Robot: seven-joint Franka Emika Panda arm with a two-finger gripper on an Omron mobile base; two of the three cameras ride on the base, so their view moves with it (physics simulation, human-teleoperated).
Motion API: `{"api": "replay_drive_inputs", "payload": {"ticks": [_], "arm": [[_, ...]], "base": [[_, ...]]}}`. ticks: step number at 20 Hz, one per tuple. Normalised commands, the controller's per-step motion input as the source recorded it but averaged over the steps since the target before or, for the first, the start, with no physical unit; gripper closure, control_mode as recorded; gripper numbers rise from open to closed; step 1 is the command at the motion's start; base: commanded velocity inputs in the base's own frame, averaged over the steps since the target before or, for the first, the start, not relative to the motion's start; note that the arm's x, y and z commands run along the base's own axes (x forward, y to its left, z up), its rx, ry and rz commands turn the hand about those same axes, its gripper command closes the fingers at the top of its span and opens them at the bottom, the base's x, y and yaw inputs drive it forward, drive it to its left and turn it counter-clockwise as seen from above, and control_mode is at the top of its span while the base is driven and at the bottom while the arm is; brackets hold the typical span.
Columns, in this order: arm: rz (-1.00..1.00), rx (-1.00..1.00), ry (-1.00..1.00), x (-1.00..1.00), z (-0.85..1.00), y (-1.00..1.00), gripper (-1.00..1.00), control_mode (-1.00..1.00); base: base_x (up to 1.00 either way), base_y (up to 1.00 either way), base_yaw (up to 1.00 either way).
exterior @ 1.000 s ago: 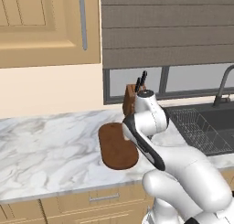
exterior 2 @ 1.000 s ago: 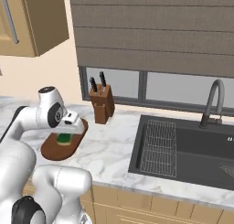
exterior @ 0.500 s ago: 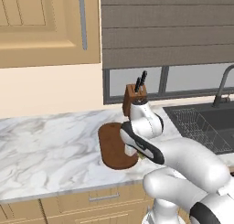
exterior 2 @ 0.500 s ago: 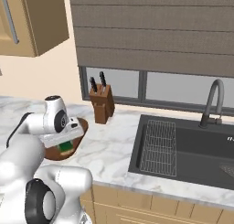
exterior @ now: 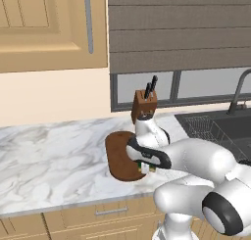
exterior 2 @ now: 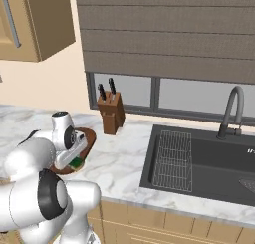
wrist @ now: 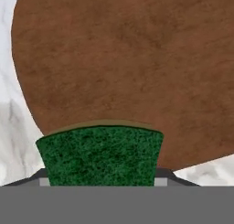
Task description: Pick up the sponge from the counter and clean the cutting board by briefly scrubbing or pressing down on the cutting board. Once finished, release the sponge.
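The sponge (wrist: 100,154) is held in my claw over the near edge of the cutting board (wrist: 132,67), knife block (exterior: 144,106) behind.

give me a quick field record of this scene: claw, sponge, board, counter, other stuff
claw: shut on the sponge, fingertips mostly hidden behind it
sponge: green top facing the hand camera, held over the near edge of the cutting board; contact with the board cannot be told
cutting board: dark brown, lying flat on the counter
counter: white marble with grey veining
knife block: upright behind the board, by the window
sink: dark basin right of the board, wire rack inside, faucet behind
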Motion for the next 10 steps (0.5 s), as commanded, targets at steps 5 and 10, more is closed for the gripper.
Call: {"api": "replay_drive_inputs", "payload": {"ticks": [5,10], "arm": [[0.4,0.0,0.0,0.4,-0.34,0.03,1.0,-1.0],[0.3,0.0,0.06,0.38,-0.37,0.15,1.0,-1.0]], "base": [[0.0,0.0,0.0],[0.0,0.0,0.0]]}}
